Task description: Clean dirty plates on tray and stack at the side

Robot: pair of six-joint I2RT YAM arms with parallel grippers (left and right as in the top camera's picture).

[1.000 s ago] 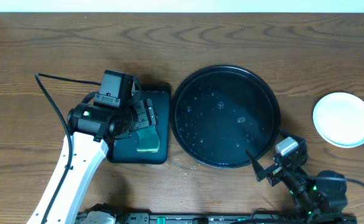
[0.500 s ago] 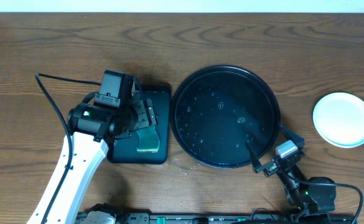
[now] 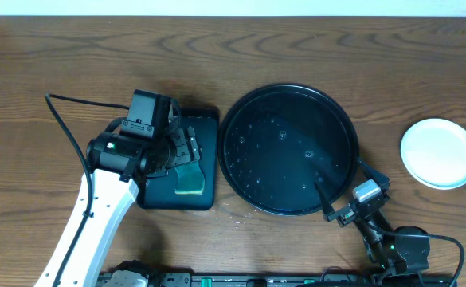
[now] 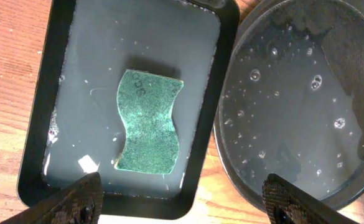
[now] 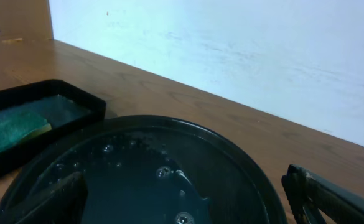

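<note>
plate [image 3: 440, 153] right of tray [image 3: 256, 167]: judged light, stiff, wet-slick | to be taken by rim | left jaws wide apart, empty, above sponge [image 4: 147, 121] | right jaws wide apart, empty, at tray's near rim

One plate [image 3: 439, 153], two trays [image 3: 264, 163], one sponge [image 4: 147, 121]

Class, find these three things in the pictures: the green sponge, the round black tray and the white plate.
green sponge [image 4: 149, 121]: left wrist view, middle of its top face.
round black tray [image 3: 290, 147]: overhead view, bare wet floor.
white plate [image 3: 440, 152]: overhead view, its centre.
</note>
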